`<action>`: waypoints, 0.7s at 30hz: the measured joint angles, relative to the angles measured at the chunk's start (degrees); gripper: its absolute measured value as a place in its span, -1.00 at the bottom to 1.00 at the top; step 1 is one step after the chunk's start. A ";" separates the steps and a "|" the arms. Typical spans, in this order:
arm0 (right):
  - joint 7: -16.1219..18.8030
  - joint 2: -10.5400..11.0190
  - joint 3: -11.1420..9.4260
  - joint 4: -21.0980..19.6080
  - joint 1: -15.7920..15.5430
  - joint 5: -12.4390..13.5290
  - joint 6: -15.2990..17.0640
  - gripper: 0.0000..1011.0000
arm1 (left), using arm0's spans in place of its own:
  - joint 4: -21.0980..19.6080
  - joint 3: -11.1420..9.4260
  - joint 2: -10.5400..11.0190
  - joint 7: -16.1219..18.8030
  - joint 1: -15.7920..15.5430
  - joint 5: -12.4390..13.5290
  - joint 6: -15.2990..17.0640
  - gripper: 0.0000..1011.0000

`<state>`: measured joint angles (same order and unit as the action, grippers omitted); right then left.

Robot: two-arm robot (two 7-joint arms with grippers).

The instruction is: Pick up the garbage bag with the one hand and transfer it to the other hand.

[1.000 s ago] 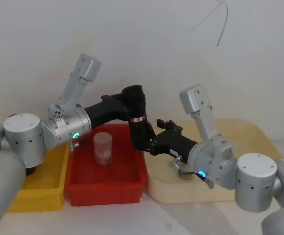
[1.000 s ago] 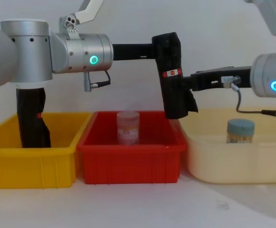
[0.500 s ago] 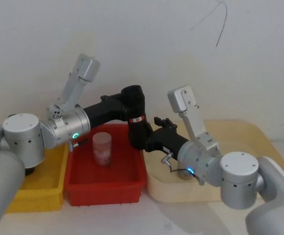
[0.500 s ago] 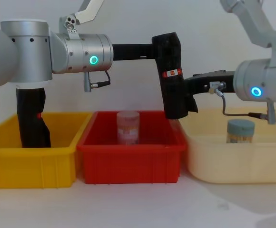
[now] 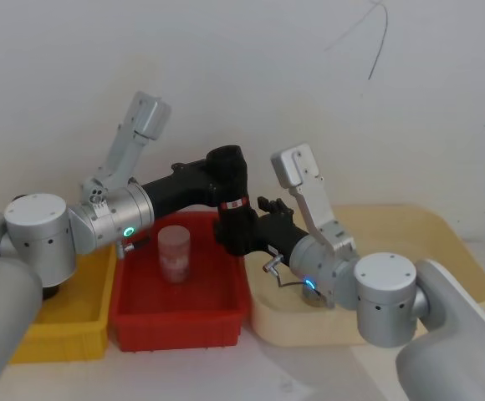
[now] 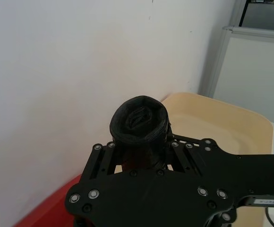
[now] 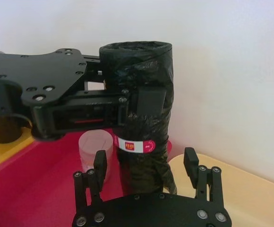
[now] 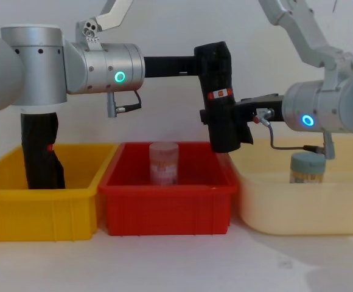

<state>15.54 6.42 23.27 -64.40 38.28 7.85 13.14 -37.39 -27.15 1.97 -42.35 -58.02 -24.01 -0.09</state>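
The garbage bag (image 8: 220, 97), a black roll with a red-and-white label band, hangs upright over the red bin's right rim. My left gripper (image 8: 210, 64), on the green-ringed arm, is shut on its upper part; the left wrist view looks down on the bag's top (image 6: 139, 120). My right gripper (image 8: 226, 118), on the blue-ringed arm, reaches in from the right at the bag's lower part. In the right wrist view its fingers (image 7: 99, 163) stand open on either side of the bag (image 7: 144, 118), just below the label.
Below the bag, the red bin (image 8: 164, 204) holds a translucent jar (image 8: 164, 162). A yellow bin (image 8: 36, 210) on the left holds another black roll (image 8: 41, 152). The cream tray (image 8: 304, 207) on the right holds a blue-lidded jar (image 8: 307, 167).
My right gripper has moved left toward the bag until its open fingers straddle the lower part. The left arm and the bag have stayed in place.
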 joint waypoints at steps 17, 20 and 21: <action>-1.15 -2.10 -0.39 4.29 2.61 -1.06 -1.36 0.80 | 0.00 0.00 0.00 0.00 0.00 0.00 0.00 -0.14; -1.27 -2.28 -0.42 4.62 2.84 -1.15 -1.47 0.59 | 0.00 0.00 0.00 0.00 0.00 0.00 0.00 -0.14; -1.28 -2.33 -0.42 4.70 2.88 -1.17 -1.49 0.59 | 0.00 0.00 0.00 0.00 0.00 0.00 0.00 -0.14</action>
<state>14.26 4.09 22.85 -59.70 41.16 6.68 11.65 -37.39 -27.15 1.96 -42.35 -58.02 -24.01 -0.08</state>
